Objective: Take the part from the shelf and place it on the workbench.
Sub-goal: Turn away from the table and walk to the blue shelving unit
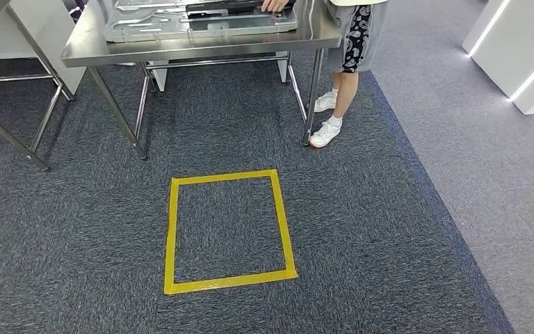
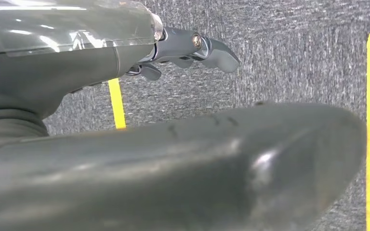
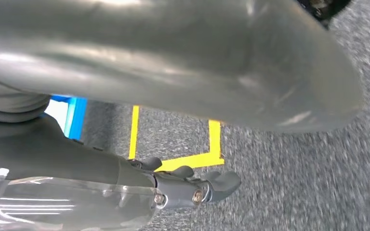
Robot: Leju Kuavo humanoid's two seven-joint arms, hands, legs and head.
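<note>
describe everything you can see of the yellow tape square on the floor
The yellow tape square is a closed outline of flat tape strips stuck on dark grey speckled carpet, just in front of the steel workbench. The carpet inside it is bare. Nothing touches it; its corners overlap slightly.

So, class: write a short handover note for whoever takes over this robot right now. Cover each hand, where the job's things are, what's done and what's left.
Left hand: hanging over the carpet, fingers apart, holding nothing.
Right hand: the same, hanging over the carpet with nothing in it.
Workbench: steel table straight ahead, beyond the yellow tape square on the floor. A metal part already lies on it, with a person standing at the far right corner touching it.
Done: can't tell whether that part is this job's placement.
Left: confirm that; otherwise fetch the part from the shelf.
</note>
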